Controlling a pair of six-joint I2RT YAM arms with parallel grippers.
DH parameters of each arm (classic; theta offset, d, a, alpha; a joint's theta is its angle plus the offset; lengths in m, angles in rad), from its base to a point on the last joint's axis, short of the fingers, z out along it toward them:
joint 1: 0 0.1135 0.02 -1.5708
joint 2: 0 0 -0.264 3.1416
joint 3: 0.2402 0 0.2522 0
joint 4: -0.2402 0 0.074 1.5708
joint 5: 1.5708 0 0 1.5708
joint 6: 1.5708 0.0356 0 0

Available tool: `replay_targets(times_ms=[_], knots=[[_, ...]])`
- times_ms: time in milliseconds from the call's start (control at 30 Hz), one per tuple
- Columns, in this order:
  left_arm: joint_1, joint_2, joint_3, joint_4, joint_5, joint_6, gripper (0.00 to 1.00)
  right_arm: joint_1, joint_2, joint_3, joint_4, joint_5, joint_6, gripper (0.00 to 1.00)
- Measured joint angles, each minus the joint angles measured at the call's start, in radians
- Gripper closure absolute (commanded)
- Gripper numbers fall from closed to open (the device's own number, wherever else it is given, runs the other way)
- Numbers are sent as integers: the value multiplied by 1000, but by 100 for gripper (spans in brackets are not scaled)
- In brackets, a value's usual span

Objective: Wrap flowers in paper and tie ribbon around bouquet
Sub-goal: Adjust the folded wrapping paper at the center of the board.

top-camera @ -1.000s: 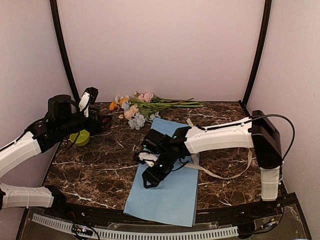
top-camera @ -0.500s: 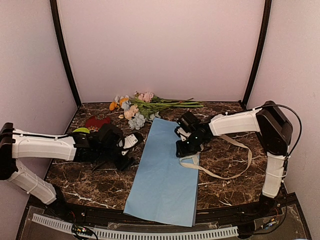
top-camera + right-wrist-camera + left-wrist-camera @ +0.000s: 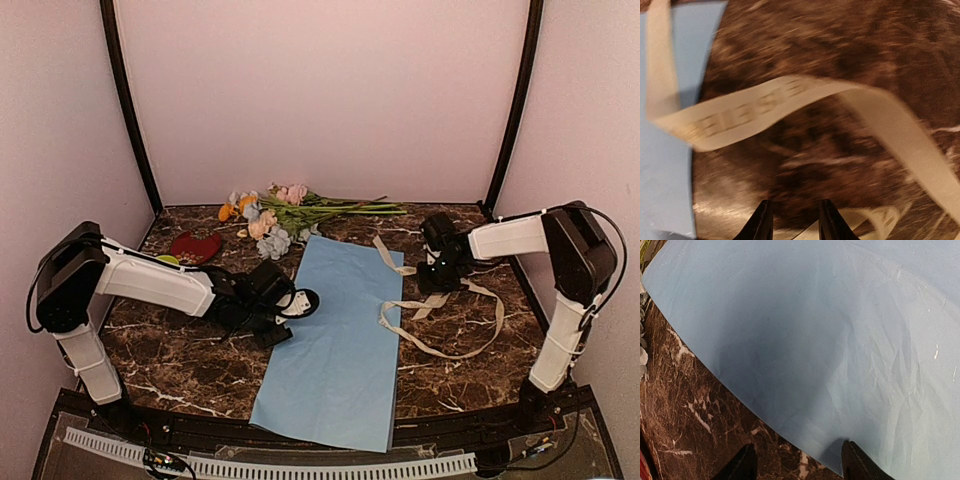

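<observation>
Prepping paper (image 3: 335, 335): left gripper (image 3: 799, 465) half-open, empty at its edge; right gripper (image 3: 792, 222) over ribbon (image 3: 765, 102), hold unclear; flowers (image 3: 270, 218) go next.

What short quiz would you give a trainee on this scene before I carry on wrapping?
1. True or false: the flowers lie in the middle of the paper.
2. The ribbon lies mostly on which side of the paper? A left, B right, C underneath.
3. Which gripper is at the paper's edge?
Key: 1 false; 2 B; 3 the left gripper.
</observation>
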Motion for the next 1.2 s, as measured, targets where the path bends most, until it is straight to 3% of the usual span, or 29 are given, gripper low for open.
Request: replay_targets(times_ms=[267,433,600,800,1000,1200], knots=[[14,10,27,-29,-3,2,38,-256,-1,9,-43,156,-53,66],[45,-27,37,-74,0,-1,29,-273,-17,82,-134,211,-100,62],[-22,-291,-55,-101,126,16,27,-86,-161,126,-199,172,-153,60],[-295,-546,-121,-237,266,41,18,250,-229,109,-236,34,-114,57],[-546,-500,-140,-366,229,68,19,445,-219,-11,-267,-68,-23,54],[-593,-371,-156,-427,157,94,19,524,-157,-58,-241,-120,45,50]])
